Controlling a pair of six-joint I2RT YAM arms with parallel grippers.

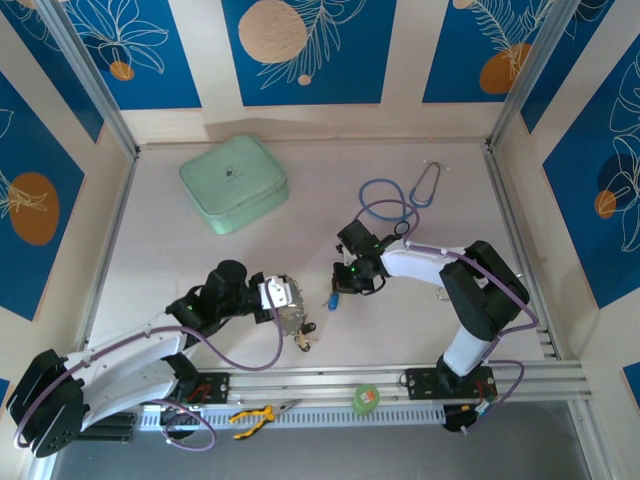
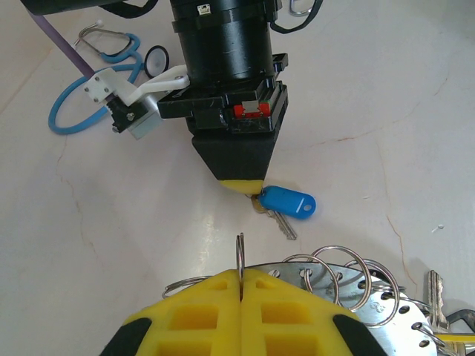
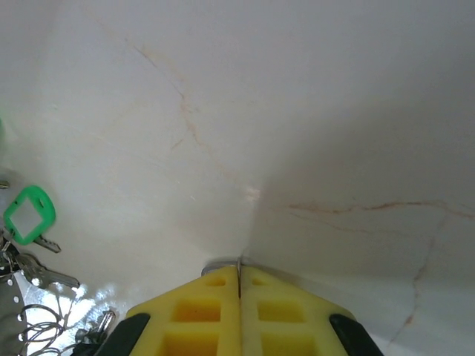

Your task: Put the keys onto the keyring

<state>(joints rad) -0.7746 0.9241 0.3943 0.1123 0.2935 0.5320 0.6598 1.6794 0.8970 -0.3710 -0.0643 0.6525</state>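
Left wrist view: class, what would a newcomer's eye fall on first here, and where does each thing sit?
The right arm's black, yellow-tipped tool hangs at centre, closed on the head of a key with a blue tag. At the bottom edge the left tool pinches a thin wire ring upright, the silvery keyring at lower right. A blue stethoscope lies upper left.

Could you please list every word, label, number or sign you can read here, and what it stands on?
No text is readable anywhere.
Mint green case: small dark mark on the lid, too small to read.
Blue key tag: no writing visible.
Green key tag: pale window, no writing visible.
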